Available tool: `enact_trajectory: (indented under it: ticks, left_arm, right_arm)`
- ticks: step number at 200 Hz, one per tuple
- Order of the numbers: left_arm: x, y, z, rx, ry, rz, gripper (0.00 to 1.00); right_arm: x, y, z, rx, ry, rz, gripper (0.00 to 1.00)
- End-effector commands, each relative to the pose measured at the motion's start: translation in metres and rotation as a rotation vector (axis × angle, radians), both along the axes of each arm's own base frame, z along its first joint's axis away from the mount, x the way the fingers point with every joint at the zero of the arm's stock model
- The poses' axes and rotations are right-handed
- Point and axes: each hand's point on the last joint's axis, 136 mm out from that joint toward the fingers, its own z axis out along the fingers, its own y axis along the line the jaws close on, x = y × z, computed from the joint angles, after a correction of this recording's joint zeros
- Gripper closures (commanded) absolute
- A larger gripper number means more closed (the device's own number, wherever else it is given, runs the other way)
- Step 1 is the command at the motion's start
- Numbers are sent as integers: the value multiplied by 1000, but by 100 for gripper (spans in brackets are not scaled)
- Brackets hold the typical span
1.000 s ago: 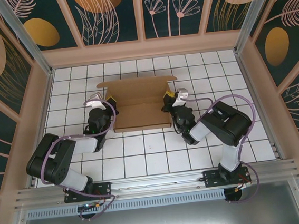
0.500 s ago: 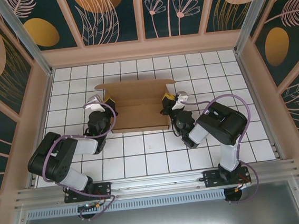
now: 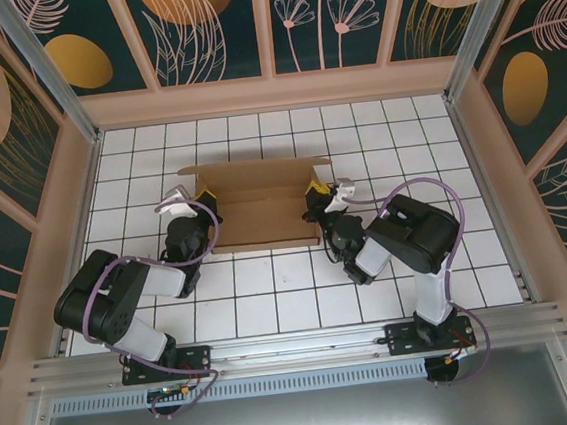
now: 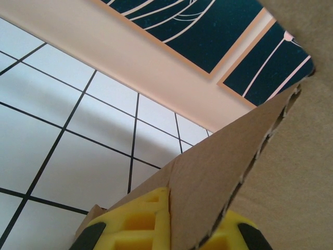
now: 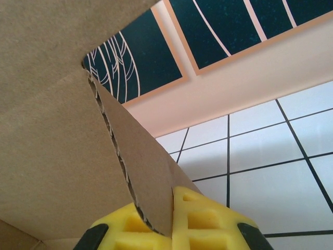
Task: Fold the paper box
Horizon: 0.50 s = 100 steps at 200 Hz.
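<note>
Seen from above, a white tiled table (image 3: 270, 284) with black grid lines sits inside an enclosure of dark teal wall panels (image 3: 206, 29) painted with pale plants and orange discs. The paper box (image 3: 258, 203), plain brown corrugated cardboard, lies at the middle of the table toward its far side, between the two arms. Its far edge is wider than its near edge, and a crease runs left to right across its middle. The left gripper (image 3: 202, 195) meets the box at its left end and the right gripper (image 3: 313, 187) meets it at its right end, both arms reaching in from their bases at the near edge, with purple cables looping over them. In the left wrist view, the left gripper (image 4: 182, 229) is closed tight on a flap of the box (image 4: 208, 182): the yellow finger pads (image 4: 132, 221) sit on either side of the cardboard, whose fluted cut edge rises up and to the right. White tiles and the far wall show on the left. In the right wrist view, the right gripper (image 5: 161, 224) is likewise clamped on a cardboard flap (image 5: 140, 156), with a yellow pad (image 5: 208, 224) pressed against each face. More of the box fills the left side, tiles the right.
</note>
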Motion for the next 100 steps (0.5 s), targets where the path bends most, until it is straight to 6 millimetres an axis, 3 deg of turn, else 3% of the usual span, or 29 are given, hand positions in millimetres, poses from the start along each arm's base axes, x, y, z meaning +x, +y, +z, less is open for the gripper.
enact_trajectory:
  ticks: [1,48,100]
  left_arm:
    - [-21,-13,-48,4,163,-72,100]
    - [-26,-9,-64,14,220,-61,100]
    - [-41,8,-81,9,265,2,100]
  right_arm:
    - [-23,15,-38,-45,80,99,100]
    - [-30,9,-55,-71,113,99,98]
    - [-45,5,-64,-91,144,124,95]
